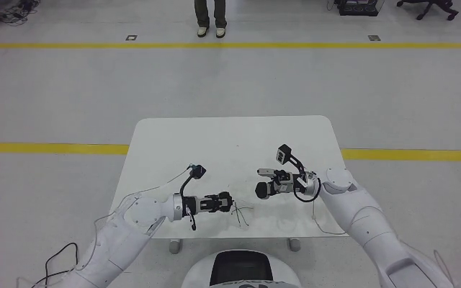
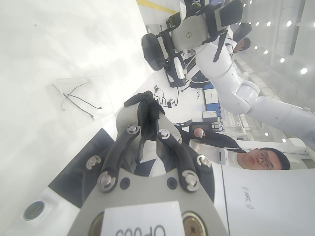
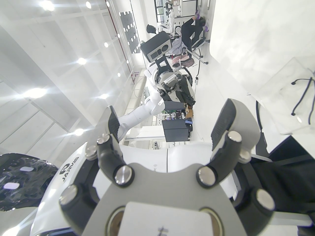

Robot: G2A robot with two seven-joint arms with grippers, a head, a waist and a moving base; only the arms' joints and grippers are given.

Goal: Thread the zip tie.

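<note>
No threading is seen yet; the zip ties [image 2: 81,101] lie loose on the table [image 1: 216,144]. The left gripper [image 2: 147,104] is closed, seemingly empty; the right gripper [image 3: 169,115] is spread wide, empty.

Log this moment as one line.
left tool: shut | right tool: open | zip ties: lying on clear tray | threading: not yet done

A white surface [image 1: 230,140] stands on a pale grey floor [image 1: 230,86] crossed by two yellow lines [image 1: 72,45], with a black mesh office chair [image 2: 151,51] nearby and round ceiling lights [image 3: 46,5] overhead.
</note>
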